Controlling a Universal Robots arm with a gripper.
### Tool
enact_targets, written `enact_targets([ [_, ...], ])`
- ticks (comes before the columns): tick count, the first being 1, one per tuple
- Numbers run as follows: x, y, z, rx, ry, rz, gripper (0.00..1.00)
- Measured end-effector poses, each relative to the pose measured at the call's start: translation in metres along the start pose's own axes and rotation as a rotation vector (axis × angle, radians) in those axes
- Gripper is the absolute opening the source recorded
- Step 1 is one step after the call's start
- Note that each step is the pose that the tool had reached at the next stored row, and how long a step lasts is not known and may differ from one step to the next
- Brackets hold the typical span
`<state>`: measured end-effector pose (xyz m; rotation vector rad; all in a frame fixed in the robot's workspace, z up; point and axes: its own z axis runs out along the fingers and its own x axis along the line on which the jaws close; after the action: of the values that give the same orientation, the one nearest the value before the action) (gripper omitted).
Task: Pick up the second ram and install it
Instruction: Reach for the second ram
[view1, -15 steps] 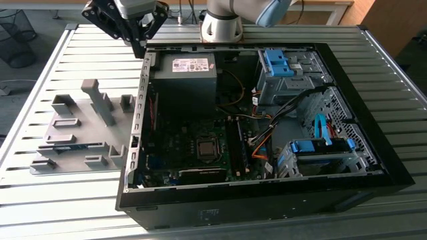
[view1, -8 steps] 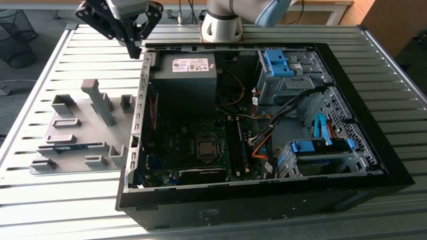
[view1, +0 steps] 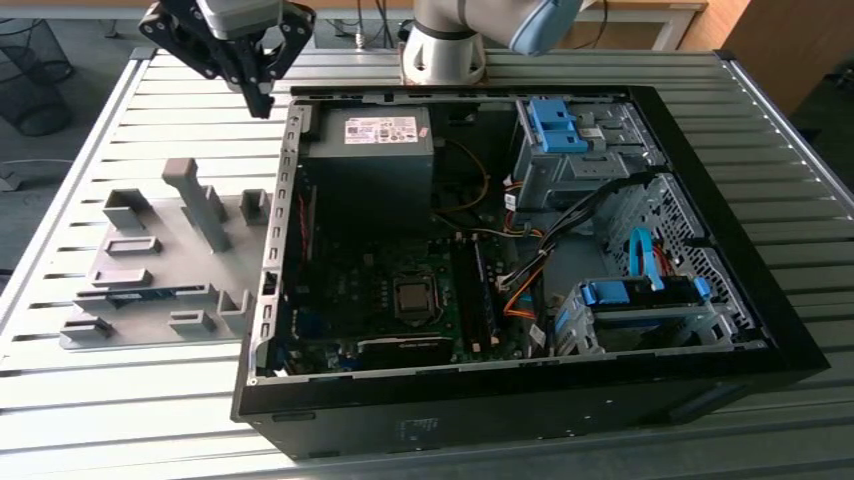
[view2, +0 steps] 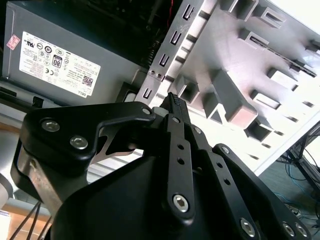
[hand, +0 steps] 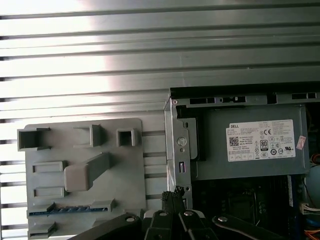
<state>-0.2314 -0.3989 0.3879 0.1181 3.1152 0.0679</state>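
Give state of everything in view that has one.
Black metal hand: fingers together, nothing held, hovering by the case's corner.
Long thin blue-green ram stick: lying in a fixture slot, not gripped.
Gray plastic fixture plate: flat, beside the case.
Black computer case: on its side, panel off, inside exposed.
Gray power supply box: mounted in the case.

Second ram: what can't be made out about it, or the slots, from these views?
- second ram: first wrist view gives a thin blue edge sunk in the gray fixture; chips too small.
- memory slots: exterior view, dark and too small to tell filled from empty.
- motherboard: first wrist view, cut by the picture edge and the gripper, jaws shut.
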Motion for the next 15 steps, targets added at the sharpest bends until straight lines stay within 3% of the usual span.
enact_targets([
  [15, 0.0111, -0.0008, 0.0002, 0.0, 0.0, 0.0, 0.1],
])
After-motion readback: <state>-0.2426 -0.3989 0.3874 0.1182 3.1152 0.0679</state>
